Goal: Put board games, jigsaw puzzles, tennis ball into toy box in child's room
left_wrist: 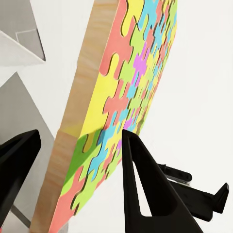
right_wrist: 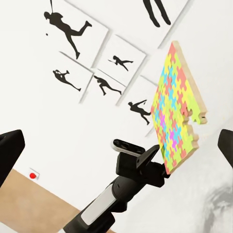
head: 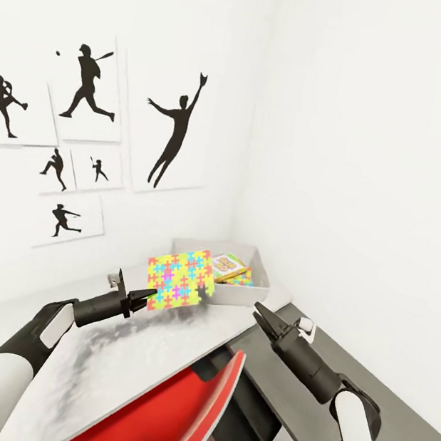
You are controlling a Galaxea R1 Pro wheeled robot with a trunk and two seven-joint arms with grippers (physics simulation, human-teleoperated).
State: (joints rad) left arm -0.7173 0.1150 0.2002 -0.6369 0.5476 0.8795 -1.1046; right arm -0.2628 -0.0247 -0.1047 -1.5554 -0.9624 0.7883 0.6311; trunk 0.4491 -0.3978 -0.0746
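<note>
From the head camera, my left jaws (head: 147,297) were clamped on one edge of the thin multicolour jigsaw puzzle square (head: 180,279), held off the pale tabletop (head: 124,355) just short of the shallow grey toy box (head: 260,264). The right jaws (head: 262,313) hung spread and empty.

At the left wrist, only a narrow margin sat between the fingers (left_wrist: 141,184), so I judged it could pivot or slip.

At the right wrist, the puzzle stood nearly on edge; released there, it might catch the rim.
</note>
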